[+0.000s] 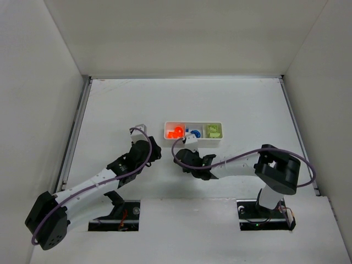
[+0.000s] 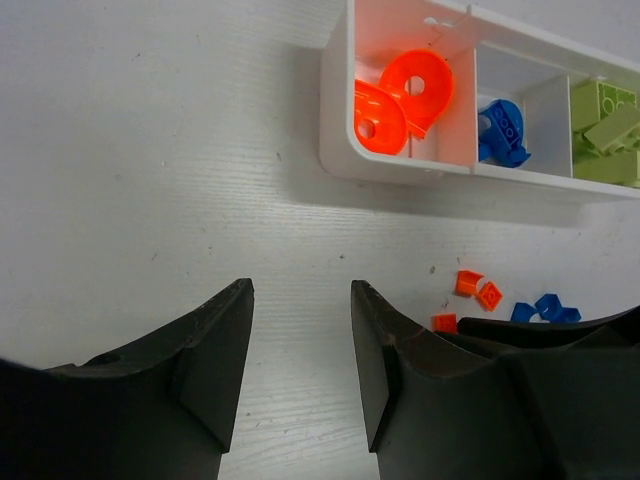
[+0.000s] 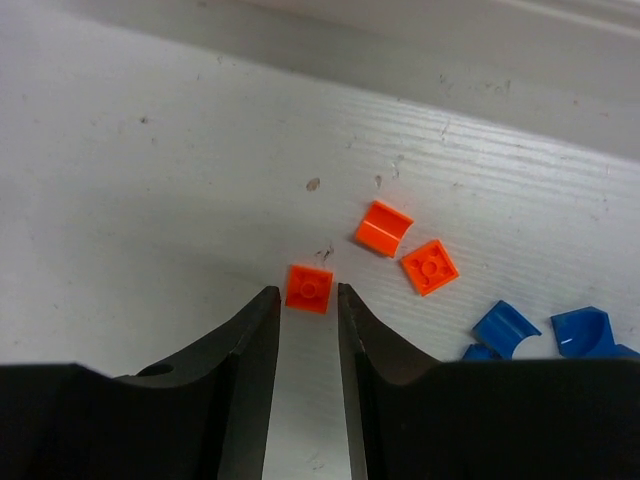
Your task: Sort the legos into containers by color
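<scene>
The white tray (image 1: 193, 124) holds orange rounded legos (image 1: 175, 132) in its left compartment, blue ones (image 1: 194, 133) in the middle and lime-green ones (image 1: 213, 131) on the right. It also shows in the left wrist view (image 2: 335, 130). My right gripper (image 3: 307, 290) is low over the table, its jaws open a little, with a small orange lego (image 3: 309, 281) lying at its fingertips. Two more orange legos (image 3: 383, 228) and several blue ones (image 3: 505, 328) lie just to the right. My left gripper (image 2: 300, 290) is open and empty, left of the tray.
In the top view the right gripper (image 1: 186, 155) sits just in front of the tray and hides the loose legos. The left gripper (image 1: 157, 151) is close beside it. White walls enclose the table on three sides.
</scene>
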Available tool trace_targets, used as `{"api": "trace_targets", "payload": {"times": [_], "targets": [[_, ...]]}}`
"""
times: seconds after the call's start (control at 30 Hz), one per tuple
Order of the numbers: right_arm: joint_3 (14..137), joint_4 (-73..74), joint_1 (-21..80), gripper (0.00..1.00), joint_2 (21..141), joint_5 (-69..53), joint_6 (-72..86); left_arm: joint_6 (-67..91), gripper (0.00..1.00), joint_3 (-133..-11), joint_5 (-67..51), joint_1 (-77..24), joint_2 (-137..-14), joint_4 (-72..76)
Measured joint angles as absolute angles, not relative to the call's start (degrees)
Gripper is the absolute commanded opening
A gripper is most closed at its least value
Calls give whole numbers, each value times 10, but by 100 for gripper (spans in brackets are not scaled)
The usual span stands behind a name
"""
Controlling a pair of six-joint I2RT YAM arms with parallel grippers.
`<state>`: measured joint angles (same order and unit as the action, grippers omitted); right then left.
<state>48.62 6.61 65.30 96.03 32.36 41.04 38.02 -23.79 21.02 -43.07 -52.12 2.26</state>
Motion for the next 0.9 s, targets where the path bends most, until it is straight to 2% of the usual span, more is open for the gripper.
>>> {"api": "trace_targets", "payload": {"times": [0.27,0.53,0.7,0.9], "targets": [[499,75,662,22,973,331,423,380,41,-232,210,-430,-521,23],[502,89,662,22,966,337,424,380,41,-228,210,-429,-521,23],[502,90,660,22,906,336,413,380,42,-222,210,-427,-525,23],[532,76,618,22,881,311,373,380,43,-221,207,-450,-565,36]]}}
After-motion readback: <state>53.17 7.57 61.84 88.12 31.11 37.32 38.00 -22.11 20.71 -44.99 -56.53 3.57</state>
